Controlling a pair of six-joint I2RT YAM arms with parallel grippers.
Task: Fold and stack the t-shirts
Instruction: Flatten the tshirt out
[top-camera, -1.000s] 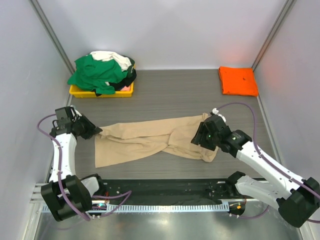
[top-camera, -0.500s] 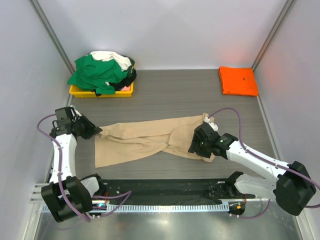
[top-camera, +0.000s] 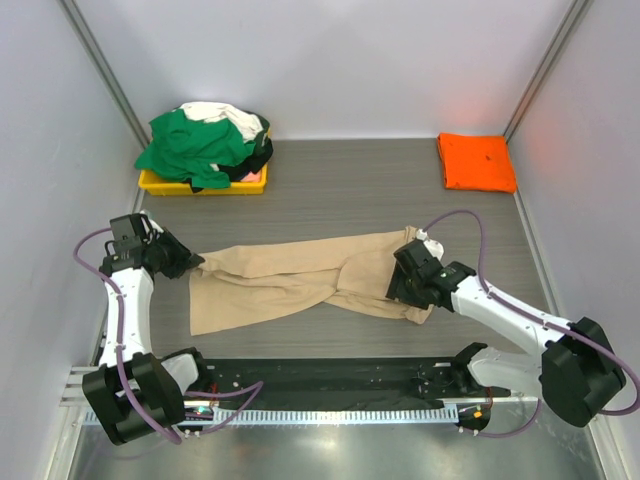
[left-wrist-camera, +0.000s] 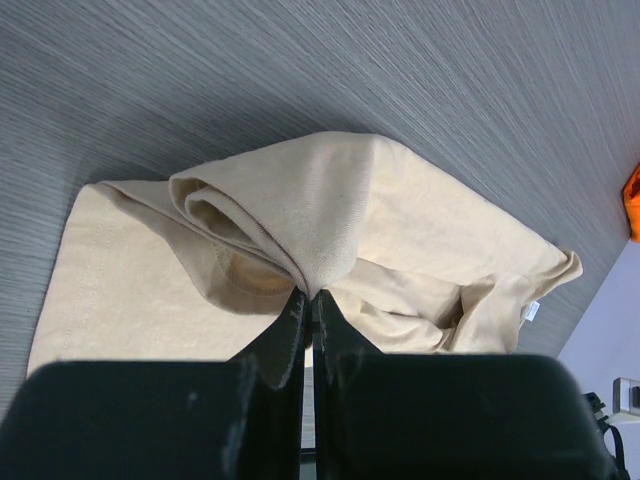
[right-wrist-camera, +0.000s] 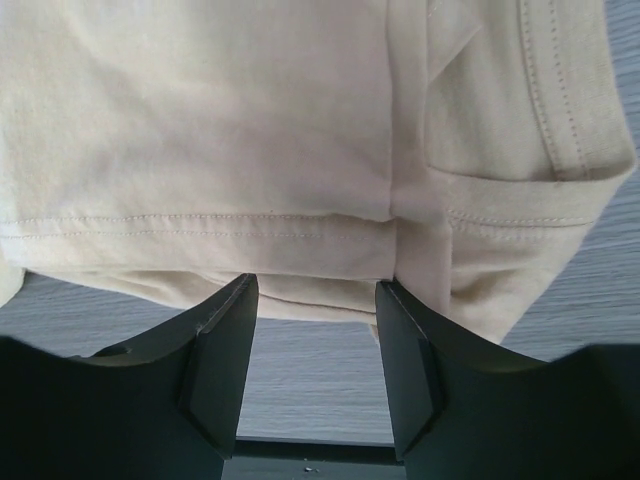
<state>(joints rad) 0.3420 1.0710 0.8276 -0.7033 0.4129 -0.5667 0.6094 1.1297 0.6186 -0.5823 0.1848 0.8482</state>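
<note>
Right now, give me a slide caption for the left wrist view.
Left gripper shut on a bunched fold of the tan t-shirt, lying on the grey table.

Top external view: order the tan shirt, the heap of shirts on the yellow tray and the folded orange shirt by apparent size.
Largest: tan shirt
Middle: heap of shirts
Smallest: folded orange shirt

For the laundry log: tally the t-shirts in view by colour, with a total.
Tan t-shirt: 1
Orange t-shirt: 1
Green t-shirt: 1
White t-shirt: 1
Black t-shirt: 1
Pink t-shirt: 1
Total: 6 visible; the pile in the yellow tray may hide more.
</note>
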